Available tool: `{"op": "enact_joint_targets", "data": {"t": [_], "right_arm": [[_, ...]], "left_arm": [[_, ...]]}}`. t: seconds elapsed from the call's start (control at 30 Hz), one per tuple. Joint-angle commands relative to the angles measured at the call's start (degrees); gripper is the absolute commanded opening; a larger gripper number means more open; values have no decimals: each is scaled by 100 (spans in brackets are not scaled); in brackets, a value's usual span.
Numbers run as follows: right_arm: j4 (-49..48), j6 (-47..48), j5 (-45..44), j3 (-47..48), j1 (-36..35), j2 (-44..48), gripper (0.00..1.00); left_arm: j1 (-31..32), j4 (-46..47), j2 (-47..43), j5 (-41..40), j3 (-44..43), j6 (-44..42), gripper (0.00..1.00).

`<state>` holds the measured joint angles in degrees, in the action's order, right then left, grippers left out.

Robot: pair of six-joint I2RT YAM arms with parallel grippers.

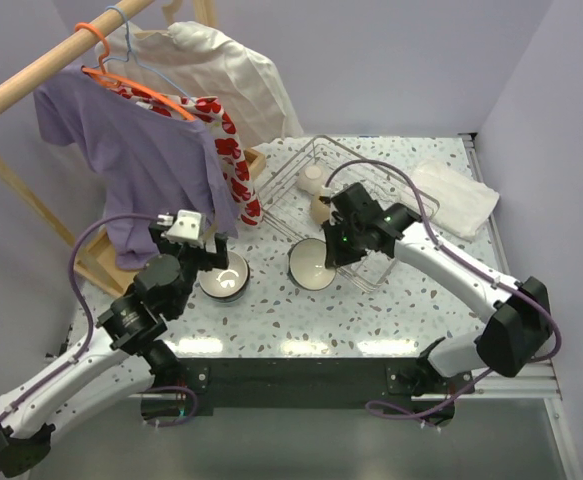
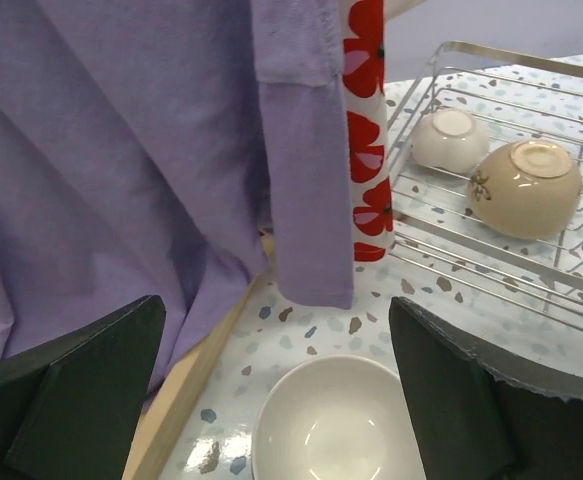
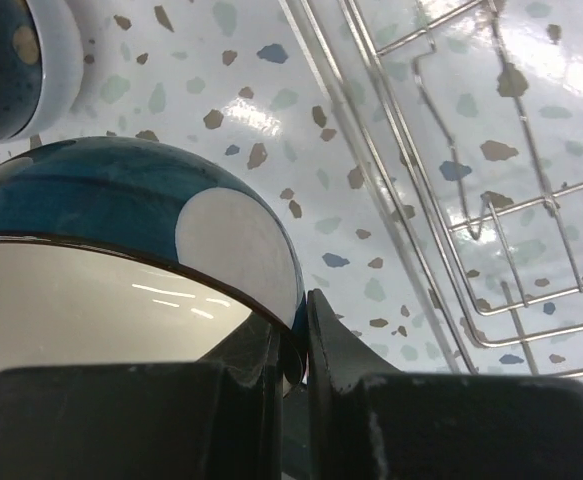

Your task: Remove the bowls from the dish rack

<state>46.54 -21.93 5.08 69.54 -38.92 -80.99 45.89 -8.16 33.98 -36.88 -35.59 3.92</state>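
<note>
The silver wire dish rack (image 1: 366, 190) stands at the back right. It holds a white bowl (image 1: 311, 179) and a beige bowl (image 1: 321, 208), both upside down; the left wrist view shows the same white bowl (image 2: 451, 138) and beige bowl (image 2: 526, 188) in the rack (image 2: 491, 275). My right gripper (image 1: 331, 248) is shut on the rim of a teal-banded bowl (image 1: 311, 266) just in front of the rack, and in its wrist view the gripper (image 3: 296, 322) pinches the teal bowl (image 3: 121, 195). My left gripper (image 1: 211, 260) hangs open over a pale-inside bowl (image 2: 331, 425) on the table.
A wooden clothes rail (image 1: 51, 60) with a purple shirt (image 1: 141, 160) and a red-flowered cloth (image 1: 233, 150) hangs close at the left; its wooden base (image 2: 186, 385) runs beside the left bowl. A white folded cloth (image 1: 456, 195) lies right of the rack. A dark blue bowl (image 3: 6, 60) sits near the teal one.
</note>
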Motion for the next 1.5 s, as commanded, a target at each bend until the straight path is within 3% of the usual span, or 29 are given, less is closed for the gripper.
{"op": "enact_joint_targets", "data": {"t": [0.0,0.23,0.57,0.8,0.87,1.07,1.17,1.47], "right_arm": [[434,-241,-341,691,-484,-494,0],[803,-285,-938,1457,-1320,-1681,0],[812,-241,-1492,1905,-1637,-2772,0],[733,-250,-1905,1844,-1672,-3063,1],[689,-250,-1941,1809,-1672,-3072,6],[523,-347,-2002,1695,-1672,-2712,50],[575,-364,-2081,1738,-1672,-2457,60],[654,-303,-2301,1888,-1672,-1430,76]], "left_arm": [[-1,491,-259,-617,149,-111,100],[-10,272,-462,-1365,158,109,100],[-36,351,-603,-952,246,170,100],[-80,324,-454,-873,220,179,100],[-89,324,-427,-856,211,179,100],[-115,377,-322,-698,228,153,100],[-124,394,-252,-610,220,144,100],[-150,403,-5,-276,176,205,100]]}}
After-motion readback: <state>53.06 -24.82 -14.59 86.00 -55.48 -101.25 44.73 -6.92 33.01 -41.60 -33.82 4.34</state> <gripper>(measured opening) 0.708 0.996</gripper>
